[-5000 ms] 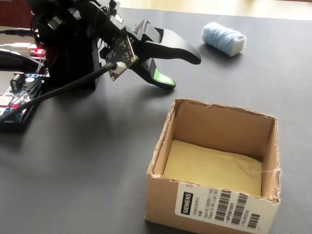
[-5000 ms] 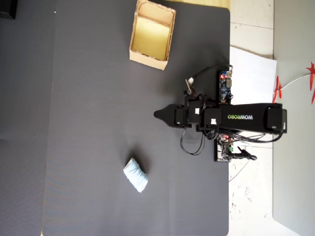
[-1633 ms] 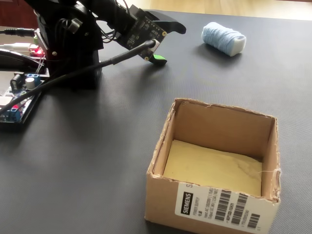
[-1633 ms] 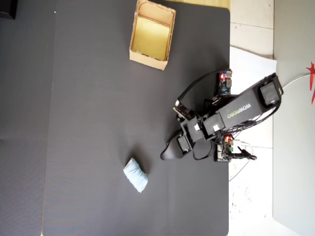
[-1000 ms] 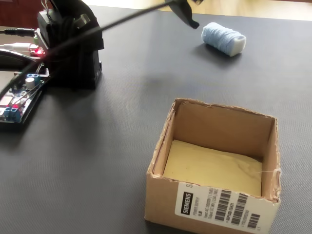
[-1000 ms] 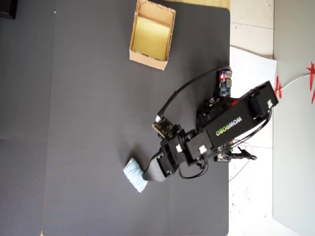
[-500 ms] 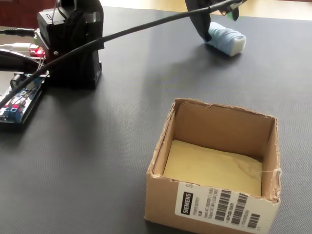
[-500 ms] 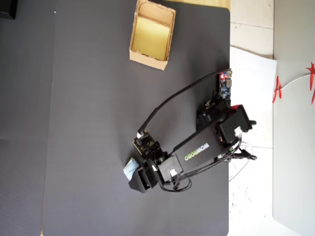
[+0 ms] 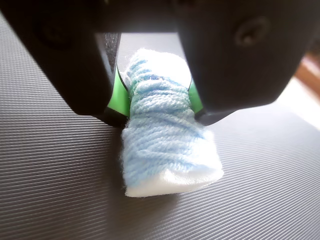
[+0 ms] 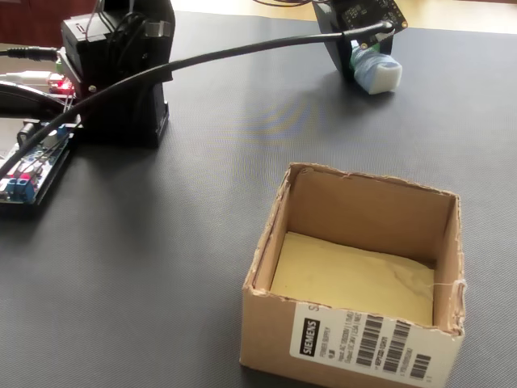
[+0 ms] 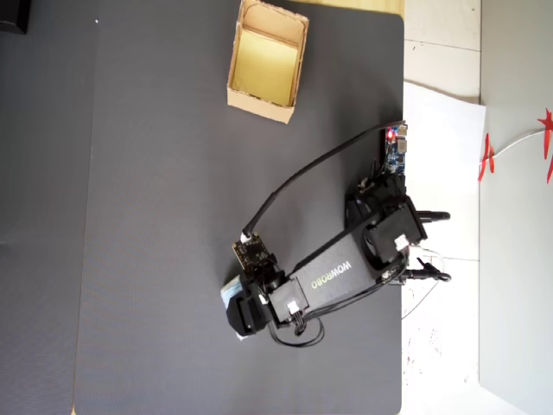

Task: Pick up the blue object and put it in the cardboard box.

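Blue object (image 9: 165, 145) pinched in claw (image 9: 159, 97), cardboard box (image 10: 355, 267) labelled SIEMENS, arm (image 11: 324, 278) marked WOWROBO

Arm swung away from its folded pose near the base and stretched out across the tabletop (image 11: 155, 216) to the blue yarn roll (image 9: 165, 135). Hand (image 9: 159, 97), previously hovering clear of the roll, has come down over it; green-padded fingers (image 9: 118, 97) now sit on both sides, touching the yarn. Roll lies on the tabletop.
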Action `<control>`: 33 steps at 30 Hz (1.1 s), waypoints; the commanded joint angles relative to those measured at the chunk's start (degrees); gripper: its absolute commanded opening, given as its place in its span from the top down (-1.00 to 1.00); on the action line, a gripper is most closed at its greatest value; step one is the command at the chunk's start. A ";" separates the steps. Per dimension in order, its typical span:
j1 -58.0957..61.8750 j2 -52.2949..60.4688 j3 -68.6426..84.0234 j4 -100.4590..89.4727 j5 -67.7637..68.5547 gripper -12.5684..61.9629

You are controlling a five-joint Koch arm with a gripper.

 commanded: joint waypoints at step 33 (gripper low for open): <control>40.17 59.94 36.30 -26.28 -11.78 0.62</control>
